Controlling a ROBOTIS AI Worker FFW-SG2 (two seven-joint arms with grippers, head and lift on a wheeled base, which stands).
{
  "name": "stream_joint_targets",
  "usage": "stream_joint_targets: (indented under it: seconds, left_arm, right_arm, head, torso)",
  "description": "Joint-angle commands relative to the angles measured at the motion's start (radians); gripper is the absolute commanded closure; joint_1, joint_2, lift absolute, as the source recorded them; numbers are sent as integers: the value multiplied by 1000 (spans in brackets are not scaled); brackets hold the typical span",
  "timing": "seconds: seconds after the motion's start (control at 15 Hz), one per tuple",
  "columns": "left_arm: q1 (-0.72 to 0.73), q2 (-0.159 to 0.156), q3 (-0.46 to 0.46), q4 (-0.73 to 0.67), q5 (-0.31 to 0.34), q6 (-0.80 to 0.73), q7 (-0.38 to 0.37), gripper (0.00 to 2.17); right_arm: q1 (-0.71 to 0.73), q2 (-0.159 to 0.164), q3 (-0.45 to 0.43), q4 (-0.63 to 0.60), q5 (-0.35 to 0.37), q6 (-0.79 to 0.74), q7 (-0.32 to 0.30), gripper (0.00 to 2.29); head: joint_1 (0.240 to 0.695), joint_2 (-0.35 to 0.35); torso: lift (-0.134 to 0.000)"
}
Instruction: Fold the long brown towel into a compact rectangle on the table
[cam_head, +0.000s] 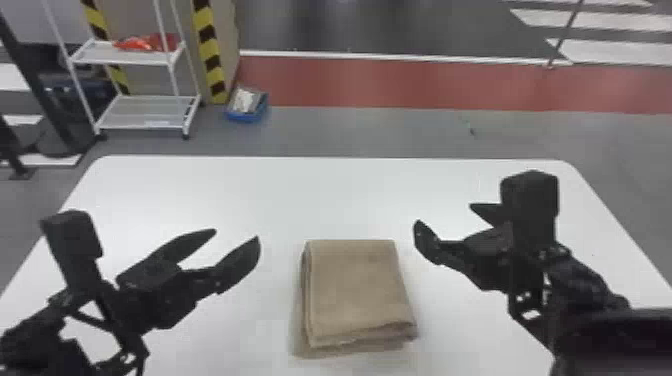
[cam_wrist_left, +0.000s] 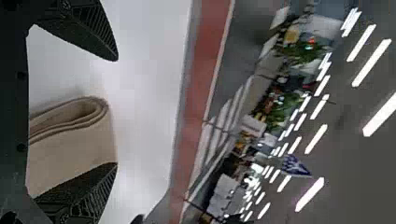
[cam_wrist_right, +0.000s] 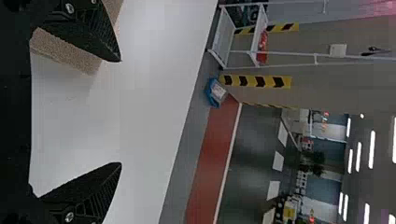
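At the lower centre of the frame, the brown towel (cam_head: 357, 292) lies folded into a compact block, its layers slightly uneven along the near edge. Left of it, the left pincer (cam_head: 236, 235) stands with its fingers apart, holding nothing; on the other side, the right pincer (cam_head: 445, 214) is likewise spread and empty. Beyond stretches the white tabletop (cam_head: 320, 200). The folding looks essentially finished, so the step in hand is probably release and clearance. Next calls for backing both arms away, or first a light squaring of that near edge.
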Motion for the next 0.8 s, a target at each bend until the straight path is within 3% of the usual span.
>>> stream_joint_targets:
  seconds: [0.0,0.07,0.2,0.27,0.53,0.73]
  left_arm:
    - [104,-7,-14,57,26,-431,75,80]
    - [144,-17,-21,72,23,-544,109,80]
    - [191,-23,-23,72,-23,-572,153,83]
    - [203,-30,-29,76,-75,-575,207,83]
    - [243,-44,-27,74,-128,-599,285,83]
    - [266,-44,-24,54,-171,-609,305,83]
  right_arm:
    - [150,2,-25,44,-83,-353,-146,73]
    - [199,2,-23,72,-118,-509,-205,73]
    - [240,2,-55,101,-215,-555,-225,73]
    - [245,-2,-57,130,-215,-570,-252,76]
    - [286,-48,-60,192,-272,-779,-257,83]
    - [299,-69,-64,196,-299,-816,-255,83]
  head:
    - [695,-45]
    - [695,-43]
    - [695,-22]
    - [695,2]
    - [695,15]
    - [695,29]
  torso:
    - [-124]
    - [-124]
    - [-124]
    - [-124]
    - [-124]
    - [-124]
